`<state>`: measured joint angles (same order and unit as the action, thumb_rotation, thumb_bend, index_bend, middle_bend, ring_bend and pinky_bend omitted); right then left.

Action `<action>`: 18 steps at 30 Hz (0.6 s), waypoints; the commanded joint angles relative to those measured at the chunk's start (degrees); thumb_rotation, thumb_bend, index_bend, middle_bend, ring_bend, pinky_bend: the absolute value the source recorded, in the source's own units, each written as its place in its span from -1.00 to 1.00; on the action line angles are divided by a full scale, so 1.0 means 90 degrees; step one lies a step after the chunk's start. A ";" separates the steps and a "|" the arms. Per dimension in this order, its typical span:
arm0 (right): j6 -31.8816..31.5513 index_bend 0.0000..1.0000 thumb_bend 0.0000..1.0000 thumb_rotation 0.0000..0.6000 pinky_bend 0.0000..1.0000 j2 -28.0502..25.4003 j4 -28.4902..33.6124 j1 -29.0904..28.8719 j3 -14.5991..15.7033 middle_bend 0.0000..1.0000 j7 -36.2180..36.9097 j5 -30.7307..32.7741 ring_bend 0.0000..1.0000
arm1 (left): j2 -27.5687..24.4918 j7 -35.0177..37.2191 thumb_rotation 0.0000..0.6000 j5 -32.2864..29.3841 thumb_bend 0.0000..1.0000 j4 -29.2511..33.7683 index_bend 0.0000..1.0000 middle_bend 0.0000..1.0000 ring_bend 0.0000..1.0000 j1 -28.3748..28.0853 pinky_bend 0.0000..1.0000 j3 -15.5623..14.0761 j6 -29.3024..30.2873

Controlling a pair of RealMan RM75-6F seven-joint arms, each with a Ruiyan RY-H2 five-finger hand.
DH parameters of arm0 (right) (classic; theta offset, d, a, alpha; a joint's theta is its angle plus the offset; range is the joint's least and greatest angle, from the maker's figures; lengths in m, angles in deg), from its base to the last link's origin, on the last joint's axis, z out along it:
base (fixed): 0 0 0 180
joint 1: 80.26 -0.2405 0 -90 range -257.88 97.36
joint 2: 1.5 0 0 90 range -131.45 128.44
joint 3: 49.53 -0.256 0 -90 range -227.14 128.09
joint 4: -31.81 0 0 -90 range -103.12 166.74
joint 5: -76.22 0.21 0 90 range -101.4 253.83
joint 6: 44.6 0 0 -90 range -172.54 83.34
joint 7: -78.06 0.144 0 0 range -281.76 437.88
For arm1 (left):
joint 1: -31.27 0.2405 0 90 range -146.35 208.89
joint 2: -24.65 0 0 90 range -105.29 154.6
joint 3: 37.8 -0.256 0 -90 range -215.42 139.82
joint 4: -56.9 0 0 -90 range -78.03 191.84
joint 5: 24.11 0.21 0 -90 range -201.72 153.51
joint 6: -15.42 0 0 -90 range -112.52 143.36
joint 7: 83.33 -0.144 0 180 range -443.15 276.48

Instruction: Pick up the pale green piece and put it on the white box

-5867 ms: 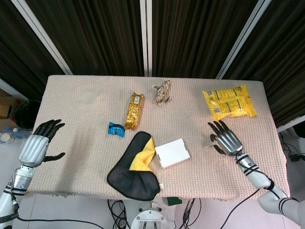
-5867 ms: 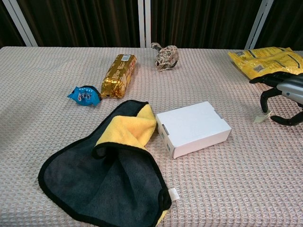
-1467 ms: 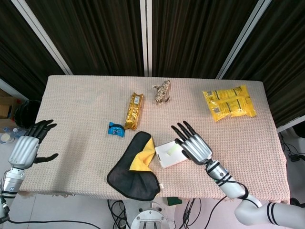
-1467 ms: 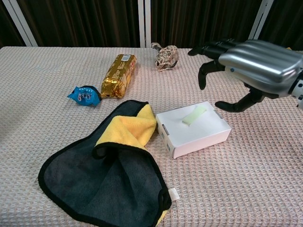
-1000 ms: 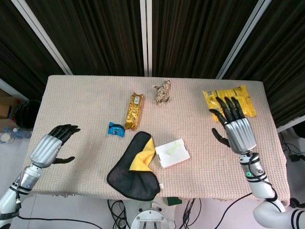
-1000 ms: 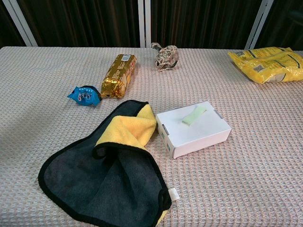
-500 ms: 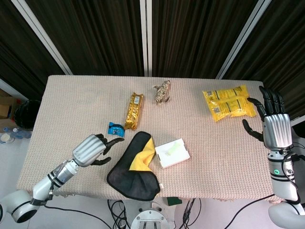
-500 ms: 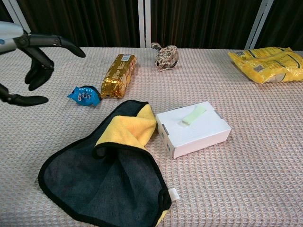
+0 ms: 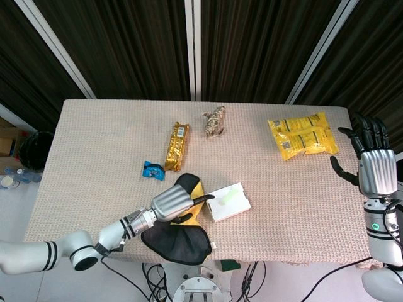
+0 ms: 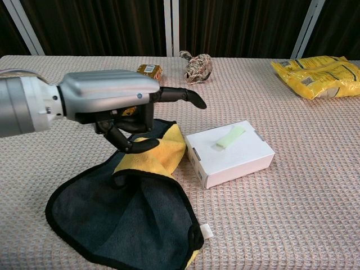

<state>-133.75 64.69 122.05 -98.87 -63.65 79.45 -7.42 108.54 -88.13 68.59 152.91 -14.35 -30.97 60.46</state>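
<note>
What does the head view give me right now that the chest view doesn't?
Only the head view shows the right hand, open beyond the table's right edge, and the blue candy wrapper. Both views show the white tag at the cloth's corner. Both show the left hand empty above the black and yellow cloth, and the pale green piece lying on the white box.

piece: pale green piece lying on white box
robot hand: left robot hand over yellow/black cloth, empty, fingers apart
</note>
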 commanded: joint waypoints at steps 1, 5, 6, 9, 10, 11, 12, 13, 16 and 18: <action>0.0020 -0.50 -0.50 1.00 -1.00 -0.0017 -0.0024 0.0015 -0.0009 -0.99 0.0040 0.0015 -1.00 | 0.0365 -0.0395 1.00 -0.0338 -0.02 -0.0249 -0.82 0.97 0.72 -0.0281 0.31 0.0150 -0.0269; 0.0070 -0.50 -0.50 1.00 -1.00 -0.0015 -0.0099 0.0031 0.0004 -0.99 0.0118 0.0014 -1.00 | 0.0609 -0.0672 1.00 -0.0795 0.07 -0.0507 -0.82 0.97 0.72 -0.0505 0.31 0.0270 -0.0519; 0.0072 -0.50 -0.50 1.00 -1.00 -0.0010 -0.0113 0.0036 0.0007 -0.99 0.0130 0.0007 -1.00 | 0.0629 -0.0725 1.00 -0.0869 0.08 -0.0529 -0.82 0.97 0.72 -0.0543 0.31 0.0268 -0.0570; 0.0063 -0.50 -0.50 1.00 -1.00 0.0000 -0.0149 0.0049 0.0005 -0.99 0.0167 -0.0011 -1.00 | 0.0654 -0.0916 1.00 -0.1083 0.10 -0.0553 -0.82 0.97 0.72 -0.0660 0.31 0.0207 -0.0755; 0.0062 -0.50 -0.50 1.00 -1.00 0.0003 -0.0155 0.0052 0.0002 -0.99 0.0182 -0.0017 -1.00 | 0.0670 -0.0999 1.00 -0.1173 0.11 -0.0569 -0.82 0.97 0.72 -0.0703 0.31 0.0180 -0.0819; 0.0067 -0.50 -0.50 1.00 -1.00 0.0007 -0.0161 0.0049 -0.0002 -0.99 0.0189 -0.0020 -1.00 | 0.0692 -0.1060 1.00 -0.1244 0.11 -0.0591 -0.82 0.97 0.72 -0.0728 0.31 0.0159 -0.0855; 0.0070 -0.50 -0.50 1.00 -1.00 0.0012 -0.0164 0.0046 -0.0006 -0.99 0.0193 -0.0025 -1.00 | 0.0713 -0.1129 1.00 -0.1312 0.11 -0.0622 -0.82 0.97 0.72 -0.0752 0.31 0.0135 -0.0887; 0.0073 -0.50 -0.50 1.00 -1.00 0.0017 -0.0170 0.0044 -0.0007 -0.99 0.0199 -0.0033 -1.00 | 0.0731 -0.1206 1.00 -0.1376 0.11 -0.0652 -0.82 0.97 0.72 -0.0774 0.31 0.0109 -0.0914; 0.0060 -0.50 -0.50 1.00 -1.00 0.0032 -0.0181 0.0047 0.0000 -0.99 0.0184 -0.0076 -1.00 | 0.0762 -0.1433 1.00 -0.1576 0.12 -0.0684 -0.81 0.97 0.72 -0.0818 0.31 0.0023 -0.0949; 0.0059 -0.50 -0.49 1.00 -1.00 0.0034 -0.0181 0.0056 0.0002 -0.99 0.0180 -0.0081 -1.00 | 0.0750 -0.1518 1.00 -0.1673 0.12 -0.0642 -0.82 0.97 0.72 -0.0816 0.31 -0.0036 -0.0919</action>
<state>-133.23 65.00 120.41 -98.37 -63.64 81.08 -8.14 115.24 -101.36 54.02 147.02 -21.56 -30.89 52.16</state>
